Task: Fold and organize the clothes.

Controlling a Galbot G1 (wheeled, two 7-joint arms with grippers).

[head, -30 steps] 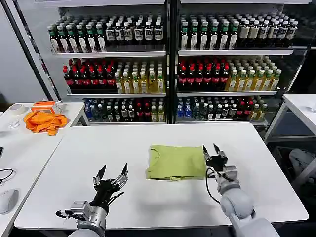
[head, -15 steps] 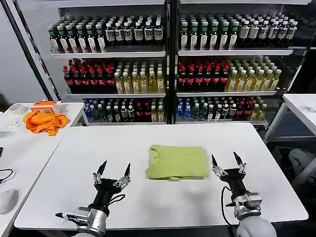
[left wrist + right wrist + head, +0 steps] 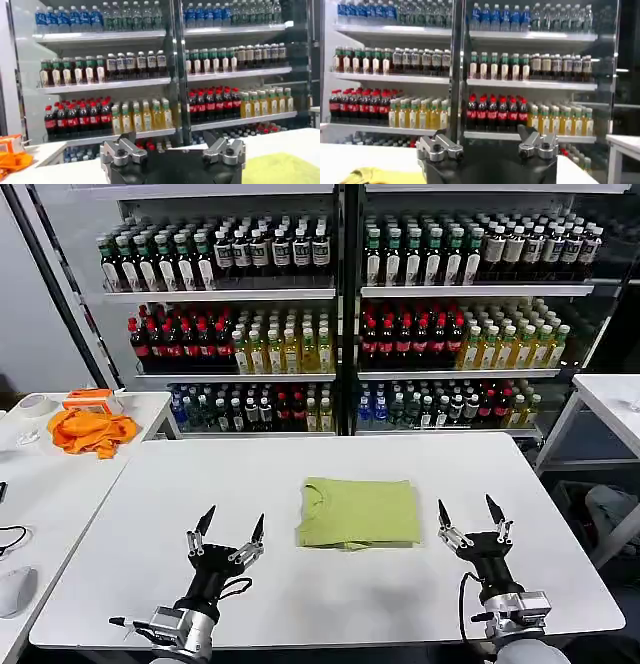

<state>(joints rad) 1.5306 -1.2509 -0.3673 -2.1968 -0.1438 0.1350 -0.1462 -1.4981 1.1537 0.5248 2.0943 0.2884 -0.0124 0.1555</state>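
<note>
Shirt (image 3: 358, 513) lies folded flat mid-surface (image 3: 300, 594). My left claw (image 3: 229, 535) and right claw (image 3: 472, 522) flank it near front edge, both spread wide, empty; fold looks complete, I judge.

Both arms end in black pincers with slim, pointed black fingers on silver-grey knuckle joints. The left pincer (image 3: 228, 529) sits at lower left, the right pincer (image 3: 470, 517) at lower right. Thin black cables loop beside each wrist, above rounded grey cuffs with metal fittings.
</note>
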